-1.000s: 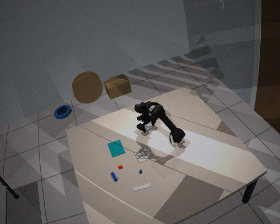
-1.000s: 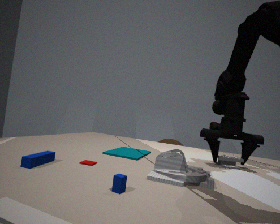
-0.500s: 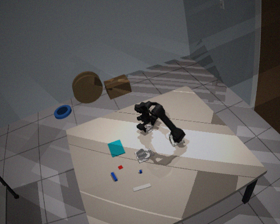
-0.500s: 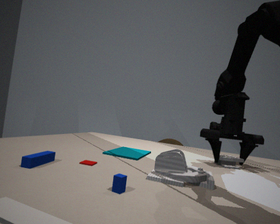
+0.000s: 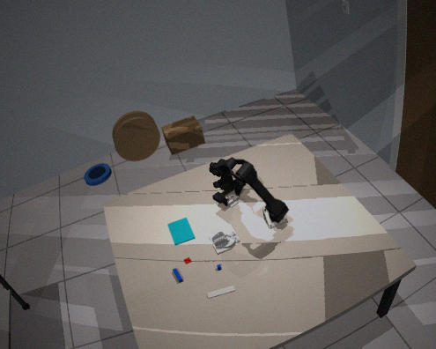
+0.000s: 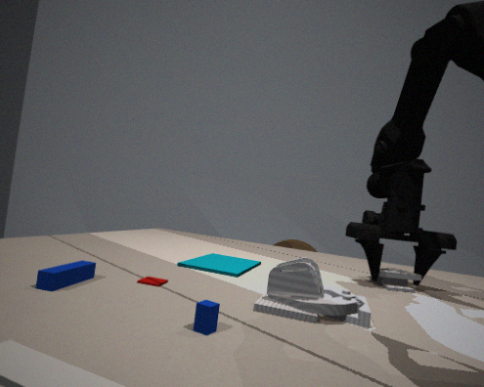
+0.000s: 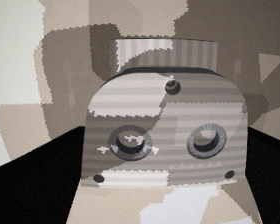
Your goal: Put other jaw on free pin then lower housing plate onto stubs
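My gripper (image 5: 232, 199) (image 6: 396, 281) (image 7: 164, 135) is shut on the grey housing plate (image 6: 399, 275) (image 7: 206, 112), one finger at each side. The plate lies flat at or just above the table; its two round holes face up. A grey raised block (image 7: 191, 52) shows beyond its rounded edge in the wrist view. The grey base (image 5: 223, 249) (image 6: 284, 309) stands apart on the table. On it are a tall, ribbed, rounded part (image 6: 294, 281) at the left and a flat curved jaw-like part (image 6: 328, 307) at the right. Gear teeth and pins are too small to tell apart.
A teal square (image 5: 181, 231) (image 6: 219, 264) lies beyond the base. A red piece (image 5: 188, 261) (image 6: 153, 280), a long blue block (image 5: 178, 275) (image 6: 66, 276), a small blue block (image 5: 218, 267) (image 6: 206, 318) and a pale bar (image 5: 221, 292) (image 6: 37, 366) also lie on the table.
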Motion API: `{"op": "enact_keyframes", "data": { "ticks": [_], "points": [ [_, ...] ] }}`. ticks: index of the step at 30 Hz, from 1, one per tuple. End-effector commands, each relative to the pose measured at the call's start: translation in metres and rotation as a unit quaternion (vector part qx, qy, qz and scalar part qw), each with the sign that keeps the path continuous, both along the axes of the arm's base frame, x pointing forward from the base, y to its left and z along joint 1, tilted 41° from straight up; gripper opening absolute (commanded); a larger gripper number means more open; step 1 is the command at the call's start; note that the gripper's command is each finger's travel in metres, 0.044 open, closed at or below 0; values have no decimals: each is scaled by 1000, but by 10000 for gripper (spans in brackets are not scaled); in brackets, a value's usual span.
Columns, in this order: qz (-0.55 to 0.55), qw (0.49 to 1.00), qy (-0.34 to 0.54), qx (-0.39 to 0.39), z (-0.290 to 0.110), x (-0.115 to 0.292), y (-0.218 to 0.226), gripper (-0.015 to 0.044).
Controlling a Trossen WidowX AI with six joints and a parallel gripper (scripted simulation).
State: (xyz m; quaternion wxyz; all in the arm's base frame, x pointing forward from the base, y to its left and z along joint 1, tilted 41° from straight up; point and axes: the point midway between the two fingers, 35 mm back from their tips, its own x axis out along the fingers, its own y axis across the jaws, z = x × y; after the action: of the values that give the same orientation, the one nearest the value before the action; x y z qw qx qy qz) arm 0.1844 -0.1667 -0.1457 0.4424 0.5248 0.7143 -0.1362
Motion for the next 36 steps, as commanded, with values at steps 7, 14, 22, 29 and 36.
{"op": "enact_keyframes", "data": {
  "ticks": [7,14,22,29,36],
  "points": [
    [-1,1000,0,0,17,3,-16,351],
    [-2,1000,0,-1,34,4,-30,351],
    [-2,1000,0,-1,54,4,-45,351],
    [-2,1000,0,-1,56,5,-46,351],
    [32,999,-27,-2,71,16,-35,351]
  ]
}}
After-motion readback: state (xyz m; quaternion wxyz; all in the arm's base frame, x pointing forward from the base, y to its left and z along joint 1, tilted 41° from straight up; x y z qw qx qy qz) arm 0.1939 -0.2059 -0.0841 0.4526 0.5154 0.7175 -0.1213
